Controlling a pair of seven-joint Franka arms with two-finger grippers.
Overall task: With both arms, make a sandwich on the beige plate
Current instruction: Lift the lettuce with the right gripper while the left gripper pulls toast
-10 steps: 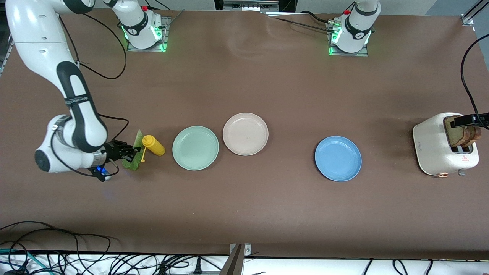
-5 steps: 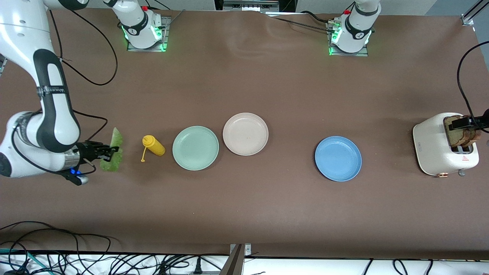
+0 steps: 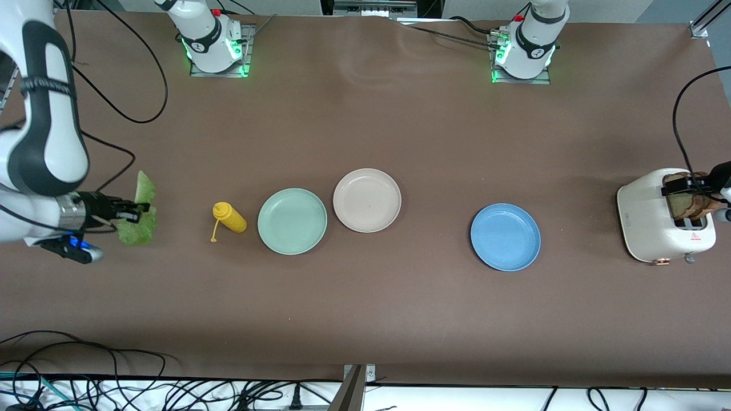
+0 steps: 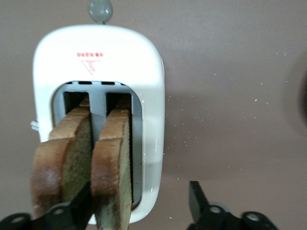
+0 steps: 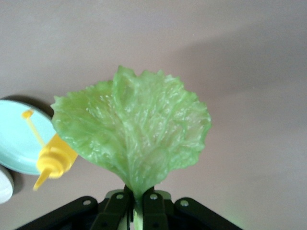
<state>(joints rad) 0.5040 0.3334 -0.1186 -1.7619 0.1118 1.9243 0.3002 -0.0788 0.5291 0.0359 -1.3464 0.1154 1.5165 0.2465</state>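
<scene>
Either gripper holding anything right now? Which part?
Right gripper pinches the lettuce leaf by its stem end. Left gripper straddles one bread slice in the toaster, fingers apart, nothing held.

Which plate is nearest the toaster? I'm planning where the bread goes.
The blue plate: it sits alone toward the left arm's end, by the toaster; the green plate and beige plate lie farther off.

Right gripper [image 3: 137, 214] over bare table at the right arm's end, lettuce leaf [image 3: 139, 212] in it; squeeze bottle [image 3: 229, 217] nearby. Left gripper [image 3: 692, 184] over toaster [image 3: 648, 220]; one of two bread slices [image 4: 112, 165] in slots stands between its fingers.
</scene>
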